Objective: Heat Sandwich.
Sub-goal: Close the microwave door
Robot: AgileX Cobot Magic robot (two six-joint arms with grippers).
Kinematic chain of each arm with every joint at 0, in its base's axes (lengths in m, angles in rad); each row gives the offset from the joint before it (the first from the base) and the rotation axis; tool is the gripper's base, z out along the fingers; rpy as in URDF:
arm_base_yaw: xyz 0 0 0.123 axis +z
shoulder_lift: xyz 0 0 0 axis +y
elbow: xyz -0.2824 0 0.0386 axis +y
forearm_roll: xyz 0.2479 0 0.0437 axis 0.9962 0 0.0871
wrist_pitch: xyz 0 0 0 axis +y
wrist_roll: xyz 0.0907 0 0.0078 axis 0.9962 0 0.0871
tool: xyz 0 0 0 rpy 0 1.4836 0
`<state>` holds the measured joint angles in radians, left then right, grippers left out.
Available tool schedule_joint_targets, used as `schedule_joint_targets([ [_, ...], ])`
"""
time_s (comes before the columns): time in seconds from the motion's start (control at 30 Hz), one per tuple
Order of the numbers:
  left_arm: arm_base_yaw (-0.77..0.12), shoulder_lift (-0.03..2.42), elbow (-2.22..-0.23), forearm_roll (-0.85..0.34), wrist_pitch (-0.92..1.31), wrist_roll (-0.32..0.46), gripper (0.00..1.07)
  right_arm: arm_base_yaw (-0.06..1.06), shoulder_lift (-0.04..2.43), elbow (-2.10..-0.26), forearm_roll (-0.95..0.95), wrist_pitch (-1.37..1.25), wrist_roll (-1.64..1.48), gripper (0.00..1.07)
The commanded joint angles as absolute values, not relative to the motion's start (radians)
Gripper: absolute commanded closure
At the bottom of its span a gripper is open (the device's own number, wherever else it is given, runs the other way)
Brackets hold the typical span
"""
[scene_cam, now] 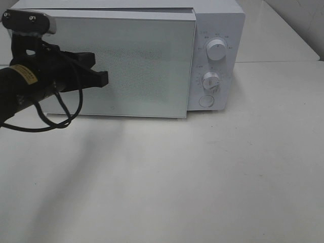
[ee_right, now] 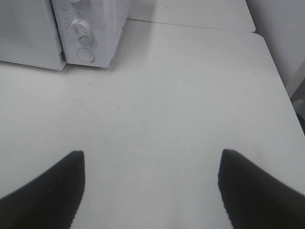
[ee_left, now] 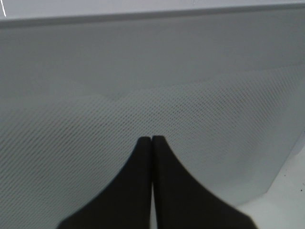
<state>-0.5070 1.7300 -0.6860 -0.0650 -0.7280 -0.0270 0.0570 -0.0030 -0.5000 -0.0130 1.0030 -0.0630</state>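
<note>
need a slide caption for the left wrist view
Left gripper, fingertips pressed together, close in front of the microwave door.

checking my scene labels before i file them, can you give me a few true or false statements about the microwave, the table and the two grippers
1. The left gripper is shut, its tips close to the frosted, dot-patterned door of the white box-shaped microwave. True.
2. The right gripper is shut on a sandwich. False: it is open with nothing between its fingers, over the flat white table.
3. The microwave's panel has two round knobs above a round button. True.
4. The microwave door is swung wide open. False: it lies nearly flat against the front.
5. A sandwich lies on the table in front of the microwave. False: none is in view.
</note>
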Motion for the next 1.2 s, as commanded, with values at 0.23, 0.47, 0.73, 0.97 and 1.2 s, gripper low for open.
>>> schedule_joint_targets([
  [0.23, -0.586, 1.823, -0.868, -0.085, -0.640, -0.021, 1.07, 0.051, -0.030, -0.498, -0.016, 0.996, -0.053, 0.32],
  [0.47, -0.611, 1.875, -0.958, -0.085, -0.599, -0.019, 1.07, 0.051, -0.030, -0.498, -0.016, 0.996, -0.053, 0.32],
  [0.73, -0.611, 1.931, -1.071, -0.088, -0.546, -0.019, 1.07, 0.051, -0.030, -0.498, -0.016, 0.996, -0.053, 0.32],
  [0.97, -0.611, 1.975, -1.130, -0.108, -0.538, 0.028, 1.07, 0.051, -0.030, -0.498, -0.016, 0.996, -0.053, 0.32],
  [1.2, -0.611, 1.999, -1.162, -0.195, -0.541, 0.067, 1.07, 0.051, -0.030, -0.498, -0.016, 0.996, -0.053, 0.32],
])
